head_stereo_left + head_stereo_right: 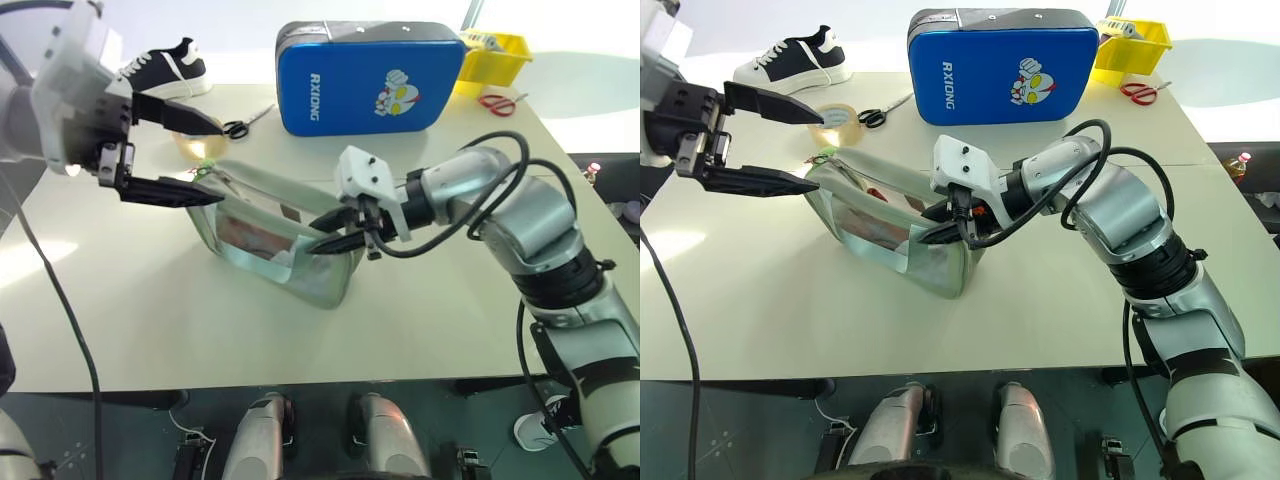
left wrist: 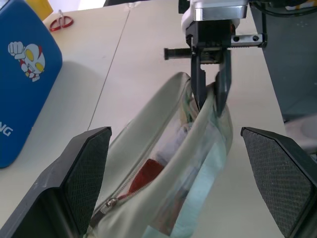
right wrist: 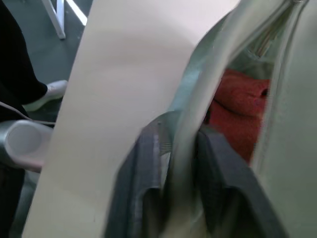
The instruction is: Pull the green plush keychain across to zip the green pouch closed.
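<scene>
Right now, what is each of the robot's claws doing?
Left gripper: open, holding nothing, near the green pouch's end.
Right gripper: closing on the pouch's edge.

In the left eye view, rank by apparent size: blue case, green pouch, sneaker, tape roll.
1. Blue case, largest, though not by much.
2. Green pouch; it sits nearer the camera, so the true order of these two is unsure.
3. Sneaker, partly hidden by the left gripper.
4. Tape roll, smallest, partly hidden.
</scene>
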Controlling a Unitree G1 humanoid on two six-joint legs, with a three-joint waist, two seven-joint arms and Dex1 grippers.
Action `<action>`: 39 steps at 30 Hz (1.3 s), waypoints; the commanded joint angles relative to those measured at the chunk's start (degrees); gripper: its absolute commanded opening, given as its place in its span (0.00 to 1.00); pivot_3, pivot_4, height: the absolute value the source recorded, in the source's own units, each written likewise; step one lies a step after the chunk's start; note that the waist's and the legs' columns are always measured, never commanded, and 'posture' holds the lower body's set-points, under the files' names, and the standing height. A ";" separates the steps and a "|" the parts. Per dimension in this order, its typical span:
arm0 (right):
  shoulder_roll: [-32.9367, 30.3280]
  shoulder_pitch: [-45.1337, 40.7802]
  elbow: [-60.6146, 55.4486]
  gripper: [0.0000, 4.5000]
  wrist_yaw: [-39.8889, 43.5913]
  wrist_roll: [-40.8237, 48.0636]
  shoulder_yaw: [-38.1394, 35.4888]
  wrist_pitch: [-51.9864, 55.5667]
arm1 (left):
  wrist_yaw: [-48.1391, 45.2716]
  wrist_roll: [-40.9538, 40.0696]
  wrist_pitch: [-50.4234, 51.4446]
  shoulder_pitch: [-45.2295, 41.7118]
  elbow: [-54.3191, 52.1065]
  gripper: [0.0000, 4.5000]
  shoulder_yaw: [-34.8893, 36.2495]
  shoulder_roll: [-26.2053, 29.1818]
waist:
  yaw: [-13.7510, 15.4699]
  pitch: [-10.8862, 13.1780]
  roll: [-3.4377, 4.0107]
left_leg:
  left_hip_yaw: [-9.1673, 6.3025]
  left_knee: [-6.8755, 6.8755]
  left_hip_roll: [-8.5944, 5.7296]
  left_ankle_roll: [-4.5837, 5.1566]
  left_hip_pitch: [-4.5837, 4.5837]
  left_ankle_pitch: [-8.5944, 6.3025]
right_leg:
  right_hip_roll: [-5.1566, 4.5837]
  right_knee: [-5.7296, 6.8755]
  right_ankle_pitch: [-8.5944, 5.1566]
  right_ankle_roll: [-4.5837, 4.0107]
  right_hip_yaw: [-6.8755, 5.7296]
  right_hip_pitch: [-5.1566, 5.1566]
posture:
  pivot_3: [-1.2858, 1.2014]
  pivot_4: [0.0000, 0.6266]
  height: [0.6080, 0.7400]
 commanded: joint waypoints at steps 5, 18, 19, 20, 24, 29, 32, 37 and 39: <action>-1.54 -11.47 26.01 0.02 1.73 -19.98 1.32 -36.11 | 1.57 -0.45 0.52 -4.00 2.70 1.00 2.25 -1.03 | -0.17 0.01 0.01 | 0.01 -0.02 -0.02 -0.01 -0.01 0.00 | 0.00 -0.07 -0.13 -0.18 0.01 0.00 | 0.52 0.24 1.00; 4.05 -7.67 29.83 0.02 8.33 -17.70 -3.09 -28.09 | 4.69 0.23 -0.50 -2.91 2.79 1.00 2.25 -4.10 | -0.54 0.02 0.01 | 0.08 -0.03 -0.01 -0.38 0.27 0.23 | 0.01 0.39 -0.06 0.05 0.13 0.06 | 0.52 0.24 1.00; 4.32 -7.49 27.61 0.02 8.98 -16.22 -3.77 -23.14 | 4.78 0.21 -0.56 -2.76 2.73 1.00 2.31 -4.13 | -0.58 0.02 0.01 | 0.08 -0.03 0.00 -0.38 0.30 0.23 | 0.01 0.46 -0.06 0.04 0.14 0.06 | 0.52 0.24 1.00; 4.50 -7.32 25.87 0.02 9.28 -15.35 -4.28 -19.52 | 4.83 0.20 -0.59 -2.65 2.69 1.00 2.36 -4.16 | -0.60 0.02 0.01 | 0.06 -0.03 0.02 -0.38 0.34 0.24 | 0.01 0.52 -0.10 -0.02 0.14 0.06 | 0.52 0.24 1.00; 7.00 -7.38 22.11 0.02 6.18 -13.15 -6.68 -8.68 | 5.19 0.33 -0.92 -2.15 2.56 1.00 2.30 -4.42 | -0.58 0.02 0.01 | 0.03 -0.05 0.04 -0.39 0.34 0.24 | 0.03 0.61 -0.15 -0.12 0.14 0.00 | 0.52 0.24 1.00; 8.77 -6.49 20.88 0.02 1.94 -15.01 -6.32 -7.49 | 5.35 -0.06 -0.55 -2.50 2.19 1.00 2.06 -4.69 | -0.27 0.02 0.01 | 0.03 -0.04 0.02 -0.39 0.31 0.24 | 0.01 0.60 -0.15 -0.12 0.13 -0.02 | 0.52 0.24 1.00; 8.54 -5.59 19.86 0.02 1.39 -15.02 -6.02 -6.89 | 5.00 -0.18 -0.29 -2.45 1.93 1.00 1.87 -4.47 | -0.04 0.01 0.00 | 0.02 -0.04 0.01 -0.37 0.31 0.22 | 0.01 0.57 -0.16 -0.13 0.13 0.02 | 0.52 0.24 1.00; 5.53 -3.61 16.39 0.19 5.19 -13.95 -5.28 -6.92 | 4.62 0.95 -1.34 -1.50 1.62 1.00 1.44 -3.93 | -0.12 0.01 0.00 | 0.01 -0.04 0.01 -0.30 0.31 0.18 | 0.01 0.57 -0.16 -0.13 0.13 0.01 | 0.52 0.24 1.00; 5.38 -3.44 15.88 0.36 4.93 -13.78 -5.82 -6.78 | 5.00 1.11 -1.14 -1.48 2.00 1.00 1.60 -3.93 | -0.09 0.01 0.00 | 0.01 -0.04 0.01 -0.30 0.31 0.18 | 0.01 0.57 -0.16 -0.13 0.13 0.01 | 0.52 0.24 1.00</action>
